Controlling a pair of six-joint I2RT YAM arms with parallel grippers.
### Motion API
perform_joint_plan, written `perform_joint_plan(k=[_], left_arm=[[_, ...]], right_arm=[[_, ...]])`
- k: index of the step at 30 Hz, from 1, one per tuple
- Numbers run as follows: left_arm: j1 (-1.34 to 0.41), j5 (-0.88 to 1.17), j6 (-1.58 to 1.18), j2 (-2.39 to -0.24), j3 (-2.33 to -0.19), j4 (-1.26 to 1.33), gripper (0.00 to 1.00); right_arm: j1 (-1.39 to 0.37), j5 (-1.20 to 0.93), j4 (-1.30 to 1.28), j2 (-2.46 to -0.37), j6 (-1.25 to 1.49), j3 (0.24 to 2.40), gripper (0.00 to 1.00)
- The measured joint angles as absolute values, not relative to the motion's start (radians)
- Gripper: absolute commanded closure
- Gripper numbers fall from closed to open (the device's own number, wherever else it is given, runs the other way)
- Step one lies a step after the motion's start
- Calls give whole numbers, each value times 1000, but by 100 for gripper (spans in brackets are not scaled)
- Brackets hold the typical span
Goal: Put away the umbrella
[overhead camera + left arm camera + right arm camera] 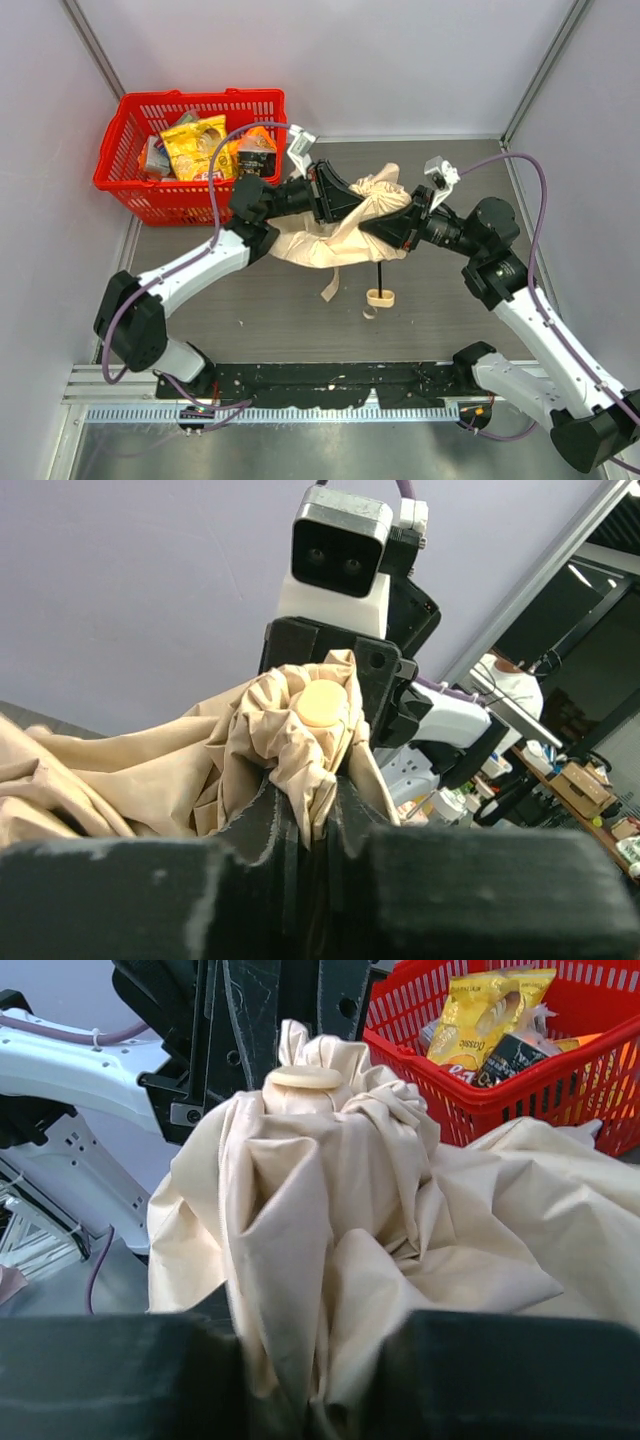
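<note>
At the left gripper (310, 825): clamped tight on a bunched pleat of the umbrella (330, 238), just below its round pale top cap (320, 702). At the right gripper (320, 1370): narrowed onto the same gathered crown from the opposite side, cloth filling the gap. Probably gripping, though firmness is hard to read from the wrist view.

Outward: held up between both grippers over the middle of the table (270, 320). Loose cream fabric sagging below and to the left, a strap dangling. Thin black shaft (380, 272) pointing toward the near edge, small knob handle (380, 297) with cord loop down by the tabletop. Behind left, well apart: red basket (200, 98) of snack packets (195, 145).

Handling, by judgement: light, floppy, slick cloth with no stiffness outside the shaft. Slides and unfurls under a pinch, so poor for steering. For firm control, take the shaft or the handle. For wrapping, gather the fabric close round the shaft first.
</note>
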State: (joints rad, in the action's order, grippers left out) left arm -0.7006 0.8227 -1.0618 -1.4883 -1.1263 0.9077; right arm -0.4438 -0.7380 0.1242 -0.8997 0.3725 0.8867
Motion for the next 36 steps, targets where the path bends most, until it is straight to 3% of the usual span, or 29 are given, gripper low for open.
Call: perform_joint_plan(k=[2, 4, 6, 9, 12, 15, 21, 30, 31, 34, 36], left_arm=[[-699, 829, -1044, -1475, -1126, 877, 40], [-700, 842, -1037, -1439, -1126, 802, 26], [-713, 844, -982, -1369, -1129, 679, 5], [-711, 809, -879, -1255, -1135, 471, 2], [-671, 694, -755, -1117, -1169, 262, 9], [-646, 584, -636, -982, -1206, 81, 0], [-646, 496, -477, -852, -1208, -174, 0], [-646, 458, -442, -929, -1024, -330, 0], [-646, 465, -452, -936, -1011, -327, 7], [-646, 509, -507, -975, -998, -275, 49], [-646, 554, -566, -1013, -993, -188, 66]], right_arm=[[-445, -738, 147, -886, 373, 867, 99], [-451, -732, 149, -857, 350, 839, 99], [-453, -732, 146, -826, 335, 811, 99], [-476, -728, 128, -768, 279, 764, 99], [-480, -730, 70, -698, 221, 708, 99], [-480, -727, 38, -636, 175, 651, 99], [-480, -731, 22, -589, 131, 627, 99], [-480, -743, -16, -585, 117, 669, 99], [-480, -743, -19, -583, 114, 675, 99], [-480, -744, -27, -580, 109, 693, 99], [-480, -746, -31, -583, 107, 701, 99]])
